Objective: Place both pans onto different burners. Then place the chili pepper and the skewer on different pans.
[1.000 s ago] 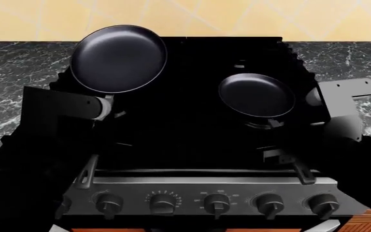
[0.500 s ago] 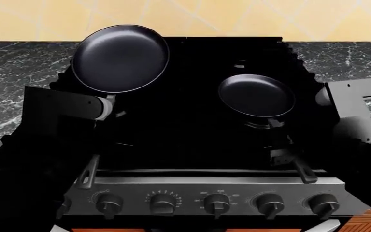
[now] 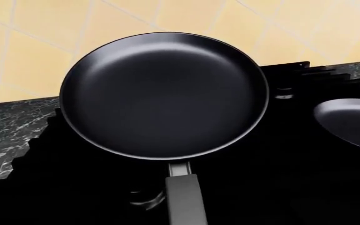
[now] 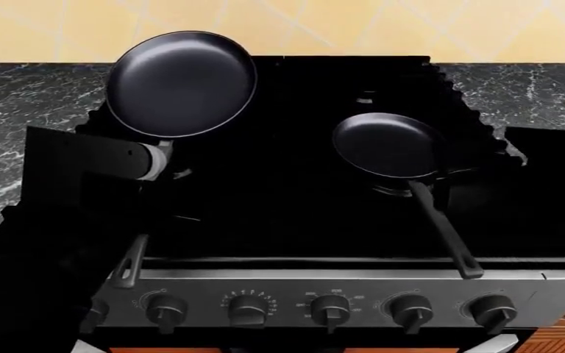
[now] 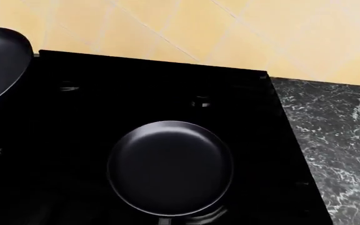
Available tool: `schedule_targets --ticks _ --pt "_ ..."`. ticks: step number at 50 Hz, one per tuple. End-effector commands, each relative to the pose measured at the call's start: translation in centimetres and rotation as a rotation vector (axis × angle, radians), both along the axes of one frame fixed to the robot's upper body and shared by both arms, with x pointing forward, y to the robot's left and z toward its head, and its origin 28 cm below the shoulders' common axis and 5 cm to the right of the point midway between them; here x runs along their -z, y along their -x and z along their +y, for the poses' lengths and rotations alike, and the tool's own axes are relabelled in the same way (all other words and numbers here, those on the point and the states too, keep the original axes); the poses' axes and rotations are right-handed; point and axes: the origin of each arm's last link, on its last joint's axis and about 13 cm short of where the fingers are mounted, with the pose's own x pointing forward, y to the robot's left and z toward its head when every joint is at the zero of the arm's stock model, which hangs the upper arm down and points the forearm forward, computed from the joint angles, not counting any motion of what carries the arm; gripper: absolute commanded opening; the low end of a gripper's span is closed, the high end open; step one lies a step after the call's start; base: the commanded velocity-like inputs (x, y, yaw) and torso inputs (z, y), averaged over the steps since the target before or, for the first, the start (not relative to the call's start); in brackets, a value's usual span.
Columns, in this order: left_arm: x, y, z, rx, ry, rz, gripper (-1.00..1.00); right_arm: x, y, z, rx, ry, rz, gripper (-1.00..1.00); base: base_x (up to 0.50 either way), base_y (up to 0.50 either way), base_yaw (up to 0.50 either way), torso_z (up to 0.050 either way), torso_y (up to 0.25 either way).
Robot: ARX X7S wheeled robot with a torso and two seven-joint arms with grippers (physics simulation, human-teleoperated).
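Left pan point(image 4: 182, 83) is tilted up over the stove's point(image 4: 293, 213) back-left corner, its handle point(image 3: 185, 200) running into the left arm; the left gripper's fingers are hidden, so I cannot tell its opening or confirm a grasp. Right pan point(image 4: 391, 145) sits flat on the right-side burner, handle point(image 4: 444, 229) pointing at the front edge, nothing touching it. Right gripper shows as a dark shape just right of the right pan; a pinkish bit at the counter's point(image 4: 528, 88) far right edge is too small to identify.

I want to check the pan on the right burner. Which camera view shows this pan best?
The head view: the right pan shows whole, with its long handle. The right wrist view shows its round body large, but hardly any handle. The left wrist view shows only an edge.
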Motion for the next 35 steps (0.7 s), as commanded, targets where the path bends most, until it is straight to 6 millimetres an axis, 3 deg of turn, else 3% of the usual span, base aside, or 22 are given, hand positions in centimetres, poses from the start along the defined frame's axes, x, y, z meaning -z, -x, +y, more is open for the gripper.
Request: schedule_targets --ticks 1,20,35 --pt "-0.7 0.1 -0.1 -0.102 0.006 -0.036 -1.00 -1.3 1.7 0.1 -0.016 -0.027 -0.062 1.00 0.00 0.00 0.00 0.000 0.000" --pt "-0.7 0.2 1.3 -0.173 -0.019 0.172 -1.00 -0.8 1.3 0.4 -0.033 -0.033 -0.066 1.00 0.00 0.00 0.00 0.001 0.002" --pt "-0.2 -0.2 1.6 -0.173 -0.003 0.220 -1.00 -0.7 1.3 0.3 -0.037 -0.036 -0.065 1.00 0.00 0.00 0.00 0.001 0.002"
